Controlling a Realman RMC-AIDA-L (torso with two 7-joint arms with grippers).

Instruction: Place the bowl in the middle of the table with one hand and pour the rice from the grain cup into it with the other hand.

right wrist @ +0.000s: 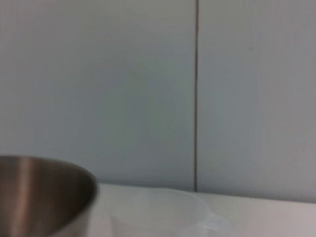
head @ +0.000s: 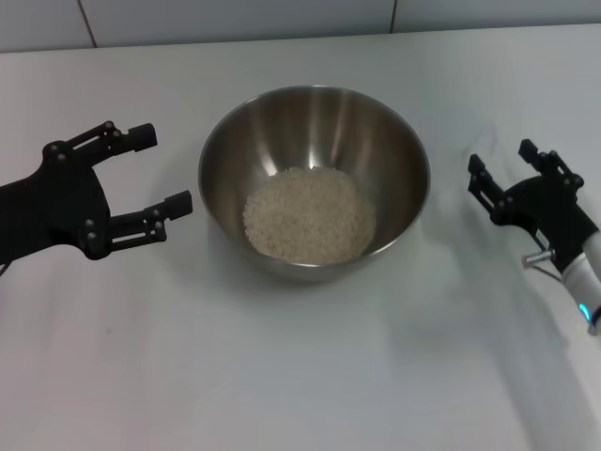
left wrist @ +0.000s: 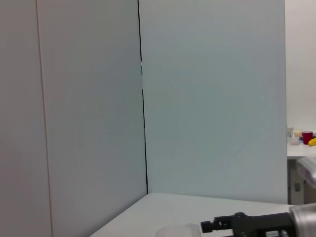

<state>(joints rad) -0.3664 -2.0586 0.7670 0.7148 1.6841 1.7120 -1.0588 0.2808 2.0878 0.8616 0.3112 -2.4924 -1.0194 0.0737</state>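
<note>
The steel bowl (head: 315, 141) stands in the middle of the white table (head: 300, 376) with a pale heap of rice (head: 310, 214) in its bottom. My left gripper (head: 167, 169) is open and empty just left of the bowl. My right gripper (head: 500, 160) is open and empty to the right of the bowl. The clear grain cup (right wrist: 163, 212) stands upright on the table next to the bowl (right wrist: 39, 197) in the right wrist view and looks empty. I cannot make it out in the head view. The left wrist view shows the right gripper (left wrist: 247, 224) and a pale rim (left wrist: 180, 230) beside it.
A grey panelled wall (head: 235, 19) runs along the table's far edge. Beyond the wall's end, the left wrist view shows a distant shelf with small coloured objects (left wrist: 307, 138).
</note>
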